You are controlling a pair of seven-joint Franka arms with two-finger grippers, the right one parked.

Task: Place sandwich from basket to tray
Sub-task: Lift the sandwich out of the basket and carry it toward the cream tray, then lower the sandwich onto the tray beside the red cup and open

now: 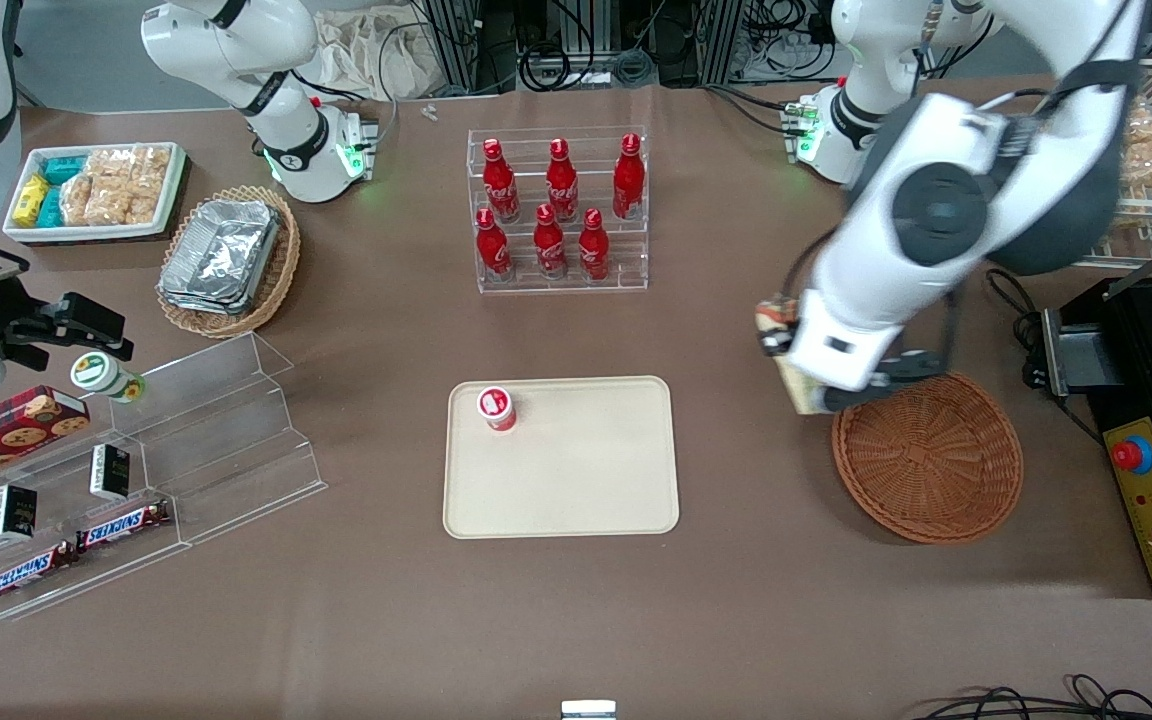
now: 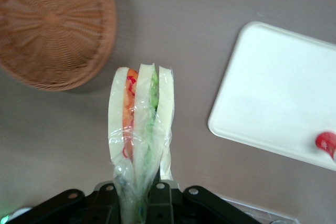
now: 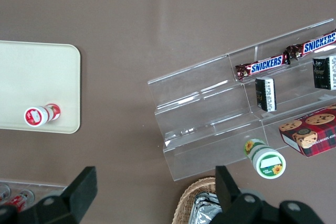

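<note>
Clear plastic wrap covers the sandwich (image 2: 140,129), which the gripper (image 2: 137,195) clamps at its narrow end, fingers closed tight on it. Both hang in the air between the basket (image 1: 928,458) and the tray (image 1: 576,480), just beside the basket's rim and well apart from the tray. On the tray a small red bottle (image 1: 497,408) lies near one corner, farther from the basket.

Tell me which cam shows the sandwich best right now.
Left wrist view: the wrapped sandwich is at the lower middle of the frame, layers visible, held in the gripper. Front view shows only a sliver past the arm, beside the basket. Right wrist view shows none of it.
</note>
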